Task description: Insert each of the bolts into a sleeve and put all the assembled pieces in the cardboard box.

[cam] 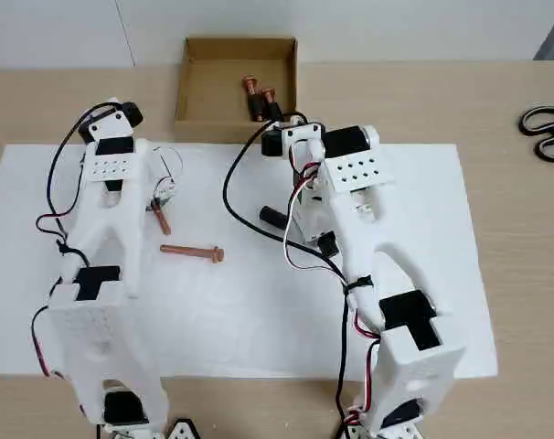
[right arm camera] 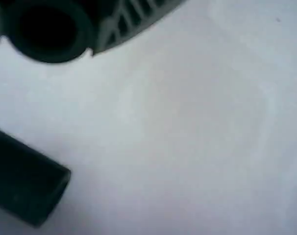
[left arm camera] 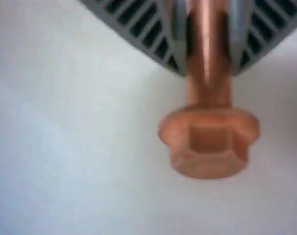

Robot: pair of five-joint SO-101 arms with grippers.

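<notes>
Overhead first: left arm point(cam: 108, 183) extended forward over the white sheet point(cam: 259, 320), wrist bent down, left gripper point(cam: 158, 203) low and pinching the held bolt point(cam: 161, 221) at a slant. Loose bolt point(cam: 193, 251) flat on the sheet just beside it, toward the arm bases. Loose sleeve point(cam: 272, 217) lying between the two arms, close against the right arm point(cam: 350, 174). Right arm likewise extended, wrist near the cardboard box point(cam: 190, 82). Box beyond the sheet's far edge, two assembled pieces point(cam: 259, 99) inside.

Next, at the left wrist: ribbed fingers point(left arm camera: 138, 27) clamped on the copper shank, flanged hex head jutting past the tips toward the sheet. Looks rigid and light, probably plastic, and smooth enough to twist in the grip. Best taken on the shank with a firm squeeze, as here.

Lastly, at the right wrist: right gripper point(right arm camera: 75, 27) apparently closed on the held sleeve point(right arm camera: 50, 32), dark bore facing the camera, one ribbed finger hard against its wall. Loose sleeve resting on the sheet farther off. Probably stiff, light and prone to roll. Best gripped across the outer wall, mid-length, keeping the bore free for the bolt.
</notes>
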